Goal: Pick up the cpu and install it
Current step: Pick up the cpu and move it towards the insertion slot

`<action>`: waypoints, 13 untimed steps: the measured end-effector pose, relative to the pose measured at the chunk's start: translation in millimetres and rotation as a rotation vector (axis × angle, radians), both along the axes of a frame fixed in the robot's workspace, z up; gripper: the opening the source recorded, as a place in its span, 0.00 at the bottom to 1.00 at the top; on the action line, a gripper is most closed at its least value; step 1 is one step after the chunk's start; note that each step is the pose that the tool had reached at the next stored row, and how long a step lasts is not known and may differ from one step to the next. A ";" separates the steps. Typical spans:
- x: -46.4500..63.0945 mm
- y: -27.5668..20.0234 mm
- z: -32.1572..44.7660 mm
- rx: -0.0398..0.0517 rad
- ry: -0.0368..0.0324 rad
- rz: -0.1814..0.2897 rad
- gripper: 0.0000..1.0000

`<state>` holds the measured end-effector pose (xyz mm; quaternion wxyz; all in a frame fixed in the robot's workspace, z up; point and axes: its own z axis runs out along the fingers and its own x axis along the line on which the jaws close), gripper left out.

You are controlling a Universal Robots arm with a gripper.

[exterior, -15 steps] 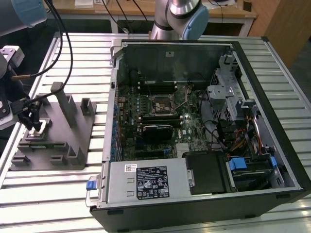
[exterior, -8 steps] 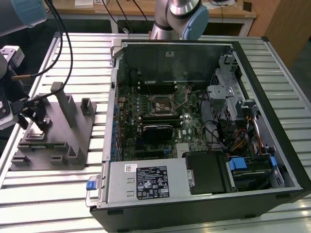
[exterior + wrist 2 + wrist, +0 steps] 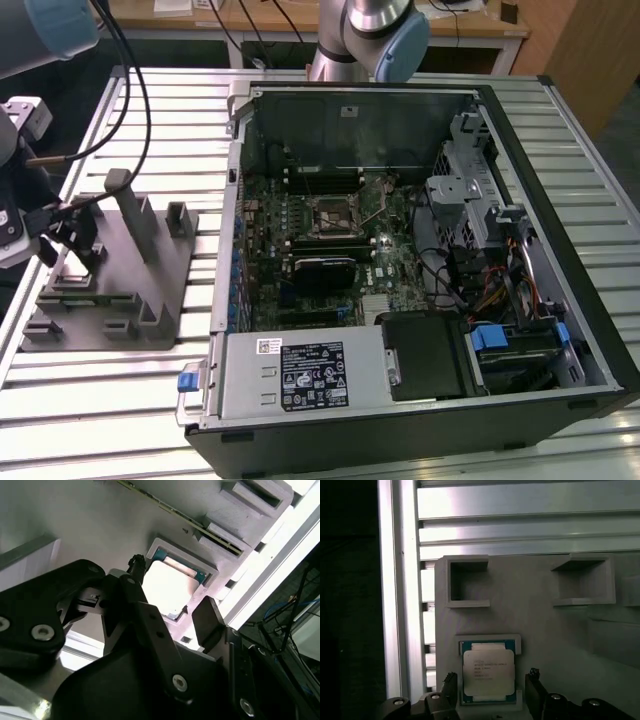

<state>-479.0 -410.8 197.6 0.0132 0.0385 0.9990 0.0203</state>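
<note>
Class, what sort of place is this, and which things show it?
Probably a robotics lab bench for computer assembly: an open computer case lies on a slatted table, beside a grey fixture holding the cpu.

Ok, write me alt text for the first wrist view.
A small square chip with a silvery metal top, the cpu, lies flat in a recessed pocket of a grey moulded fixture, with the black gripper open and straddling it. Beyond the fixture is a ribbed metal table.
</note>
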 end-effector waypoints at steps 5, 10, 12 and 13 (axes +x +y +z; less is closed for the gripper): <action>0.1 2.4 -5.3 -0.0039 0.0000 0.005 0.65; 0.0 2.4 -10.6 -0.0114 0.0000 0.005 0.65; -0.1 2.6 -11.9 -0.0119 0.0000 0.005 0.65; -0.1 2.7 -12.7 -0.0120 0.0000 0.005 0.65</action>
